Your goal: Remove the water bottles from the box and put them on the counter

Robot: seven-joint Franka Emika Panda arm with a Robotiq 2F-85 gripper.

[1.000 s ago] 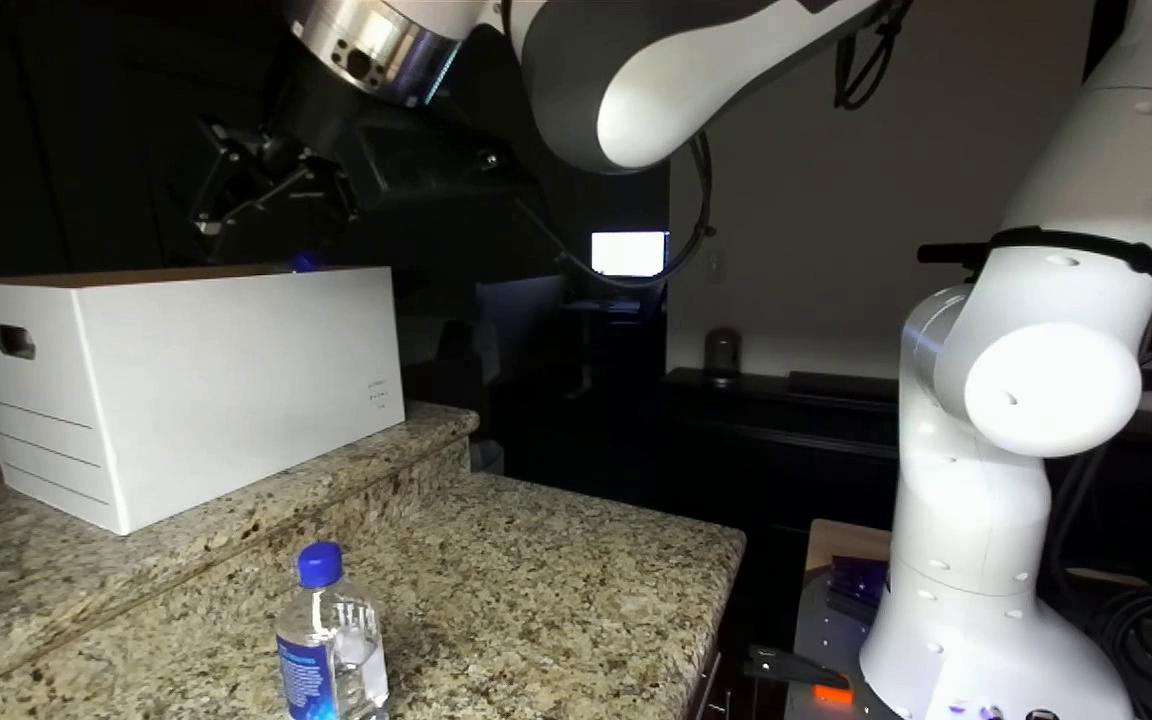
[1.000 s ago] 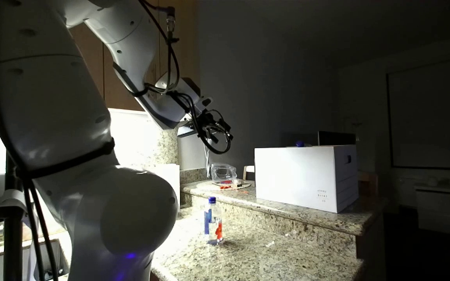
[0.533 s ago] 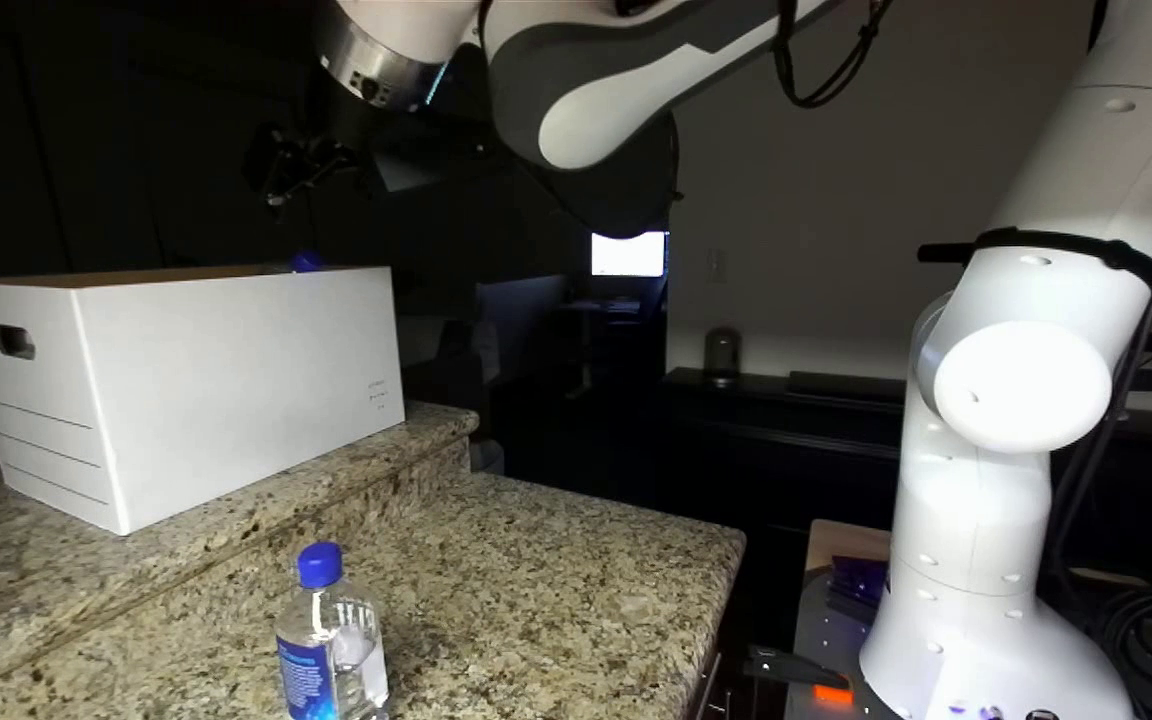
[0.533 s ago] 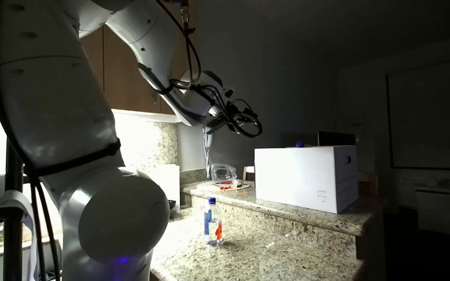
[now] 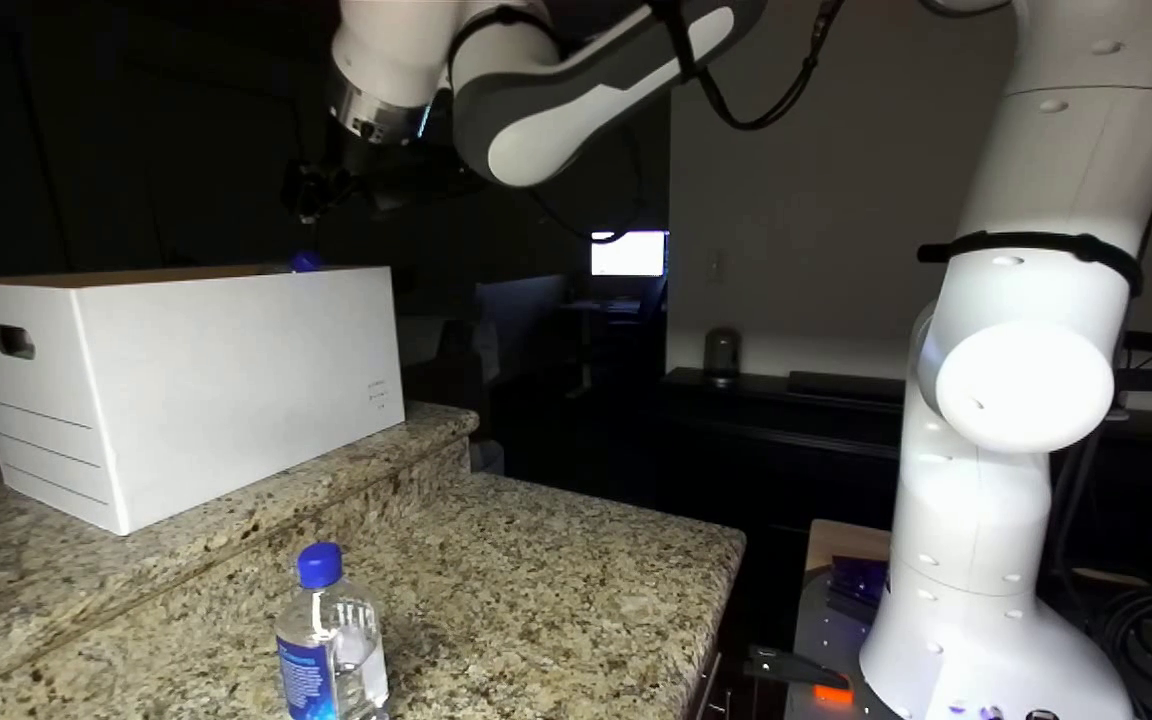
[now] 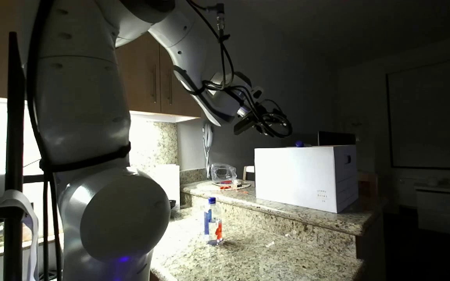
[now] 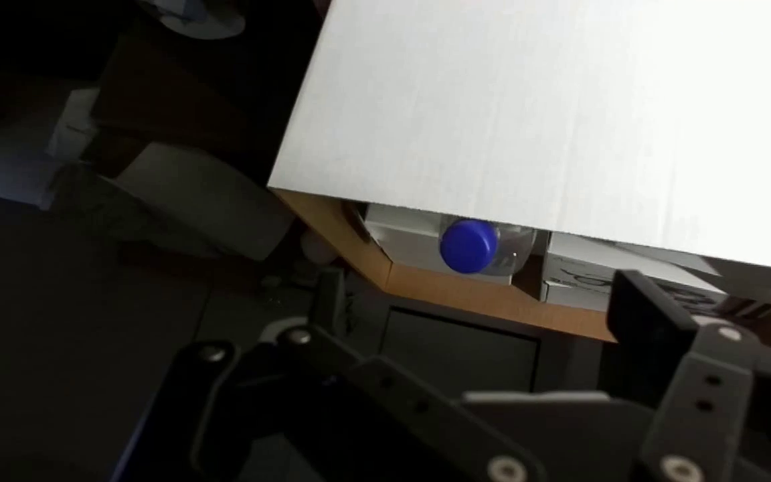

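Note:
The white box stands on the raised ledge of the granite counter; its wall fills the top of the wrist view. One water bottle stands inside the box; its blue cap shows above the rim in both exterior views and in the wrist view. Most of that bottle is hidden by the wall. Another water bottle stands upright on the lower counter, also in an exterior view. My gripper is open and empty, tilted, above and near the box, apart from the capped bottle.
Small white cartons lie in the box beside the bottle. A clear plastic container and red items lie on the ledge to the left of the box. A dark screen-like panel stands behind the box.
My arm has swung toward the box end where the capped bottle stands. The gripper is now closer above that cap. The bottles and the box have not moved.

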